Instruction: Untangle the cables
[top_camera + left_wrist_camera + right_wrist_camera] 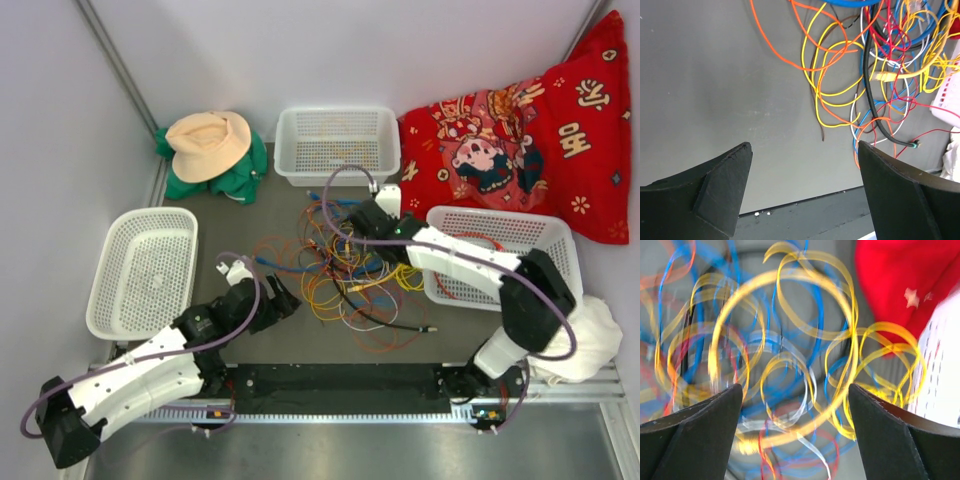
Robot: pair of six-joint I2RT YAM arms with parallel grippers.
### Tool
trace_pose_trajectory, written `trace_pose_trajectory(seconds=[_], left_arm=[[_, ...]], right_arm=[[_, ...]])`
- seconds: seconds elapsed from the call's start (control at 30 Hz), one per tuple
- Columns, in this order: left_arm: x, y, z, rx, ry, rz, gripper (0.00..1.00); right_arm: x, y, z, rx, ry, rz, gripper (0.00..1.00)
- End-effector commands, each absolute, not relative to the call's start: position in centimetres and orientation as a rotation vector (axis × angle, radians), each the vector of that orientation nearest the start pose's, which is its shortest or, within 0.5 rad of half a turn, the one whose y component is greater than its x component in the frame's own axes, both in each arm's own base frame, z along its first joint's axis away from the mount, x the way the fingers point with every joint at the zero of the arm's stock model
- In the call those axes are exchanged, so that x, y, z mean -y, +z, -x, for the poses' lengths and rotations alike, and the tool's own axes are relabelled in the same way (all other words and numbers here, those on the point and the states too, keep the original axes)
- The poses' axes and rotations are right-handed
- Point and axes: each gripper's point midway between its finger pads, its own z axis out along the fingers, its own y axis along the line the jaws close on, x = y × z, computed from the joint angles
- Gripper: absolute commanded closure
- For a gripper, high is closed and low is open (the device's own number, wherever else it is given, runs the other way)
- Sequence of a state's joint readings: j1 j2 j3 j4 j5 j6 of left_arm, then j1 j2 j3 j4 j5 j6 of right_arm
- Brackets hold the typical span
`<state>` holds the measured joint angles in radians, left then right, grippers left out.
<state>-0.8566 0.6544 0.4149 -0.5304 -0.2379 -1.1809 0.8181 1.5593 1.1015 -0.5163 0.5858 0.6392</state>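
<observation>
Sprawling at centre, the light, limp, snag-prone cables (350, 285) sit between left gripper (804, 150) (8 o'clock) and right gripper (795, 390) (12 o'clock), both with fingers apart, seemingly empty; grasp the free black plug (430, 328), 4 o'clock.

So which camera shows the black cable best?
Left wrist: the black cable runs close and sharp, down to its plug. Top external shows it small at the tangle's near edge; right wrist is too blurred.
</observation>
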Motion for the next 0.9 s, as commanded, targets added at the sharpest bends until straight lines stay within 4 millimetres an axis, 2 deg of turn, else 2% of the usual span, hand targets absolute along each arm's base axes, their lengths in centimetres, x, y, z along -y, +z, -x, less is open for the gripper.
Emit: trace_pose_trajectory(seconds=[0.0,0.07,0.2,0.3,0.47,0.5,0.53,0.57,0.67,0.7,0.77,0.8,0.87], left_arm=[[18.5,9.2,-15.9,-2.373,-0.78,0.525,0.1],[18.5,9.3,-15.9,-2.371,-0.783,0.525,0.1],[18.6,9.5,-16.0,-2.359,-0.793,0.528,0.1],[18.6,9.1,-15.9,-2.368,-0.789,0.526,0.1],[18.5,8.8,-15.8,-2.374,-0.784,0.525,0.1],[18.4,8.6,-15.8,-2.375,-0.78,0.526,0.1],[18.5,8.6,-15.8,-2.373,-0.787,0.527,0.1],[18.7,8.7,-15.8,-2.369,-0.801,0.527,0.1],[19.0,8.4,-15.8,-2.381,-0.808,0.525,0.1],[19.1,8.3,-15.8,-2.388,-0.805,0.521,0.1],[19.3,8.2,-15.8,-2.398,-0.801,0.519,0.1],[19.4,8.2,-15.8,-2.404,-0.8,0.513,0.1],[19.4,8.2,-15.8,-2.406,-0.801,0.515,0.1]], right_arm=[[-20.3,8.4,-32.5,-2.428,-0.288,-0.049,0.12],[-20.1,7.7,-33.1,-2.448,-0.308,-0.13,0.11],[-19.7,5.5,-32.9,-2.467,-0.332,-0.214,0.1],[-18.7,4.1,-33.0,-2.488,-0.362,-0.275,0.09],[-17.4,2.5,-32.2,-2.539,-0.341,-0.321,0.09],[-17.6,1.9,-31.7,-2.57,-0.307,-0.329,0.09],[-16.9,1.0,-30.9,-2.597,-0.311,-0.341,0.08],[-17.2,0.6,-31.0,-2.597,-0.271,-0.357,0.08],[-18.1,-1.4,-29.1,-2.673,-0.164,-0.358,0.1],[-19.4,-2.0,-29.0,-2.691,-0.063,-0.362,0.11],[-19.6,-3.4,-27.6,-2.736,-0.021,-0.37,0.13],[-20.7,-3.7,-27.5,-2.751,0.055,-0.367,0.16],[-21.2,-4.4,-26.9,-2.766,0.092,-0.356,0.21]])
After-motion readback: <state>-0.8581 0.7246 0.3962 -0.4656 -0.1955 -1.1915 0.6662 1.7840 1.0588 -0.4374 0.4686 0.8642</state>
